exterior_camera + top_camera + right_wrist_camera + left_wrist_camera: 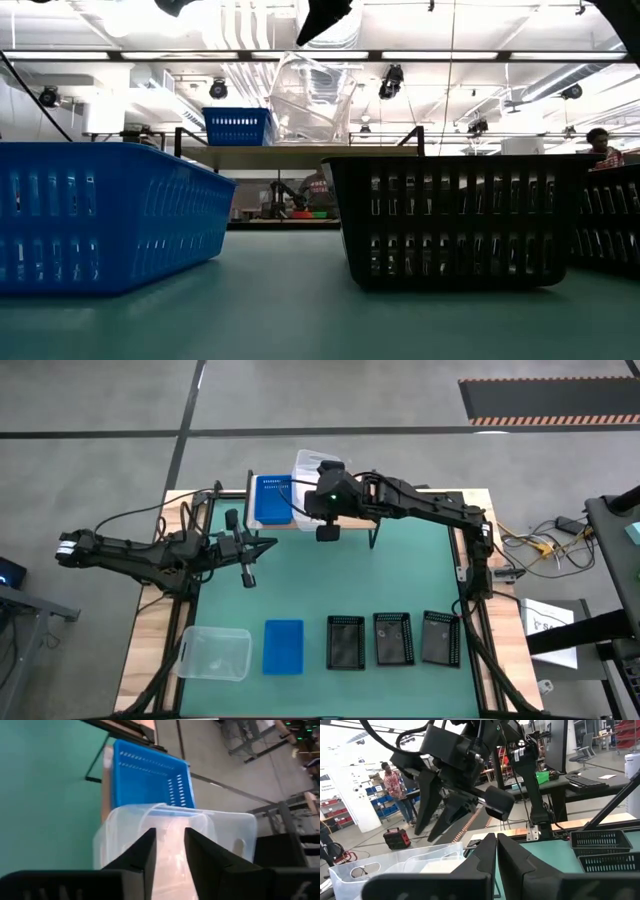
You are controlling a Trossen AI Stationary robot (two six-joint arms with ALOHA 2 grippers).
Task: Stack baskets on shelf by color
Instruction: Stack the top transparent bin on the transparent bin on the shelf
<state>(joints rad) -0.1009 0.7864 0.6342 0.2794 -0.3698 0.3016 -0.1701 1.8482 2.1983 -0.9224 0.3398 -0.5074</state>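
the shelf stands at the far side of the worktop. on it sits a blue basket, and just beside it a clear basket, which in the low view is tilted, not flat on the plank. how many baskets are nested in each i cannot tell.

the right gripper is over this clear basket with one finger on each side of its wall, so i judge it is taking hold of the basket at the rim to place it. the jaws are narrow, closing on the thin plastic.

the left gripper waits over the left part of the worktop, away from the baskets; its jaws are nearly closed and hold nothing.

on the near side of the worktop five baskets lie in a row: another clear one, another blue one, and three black baskets.

so the task is, in my judgement, less than half done: no black basket is on the shelf, and one clear and one blue must be stacked.
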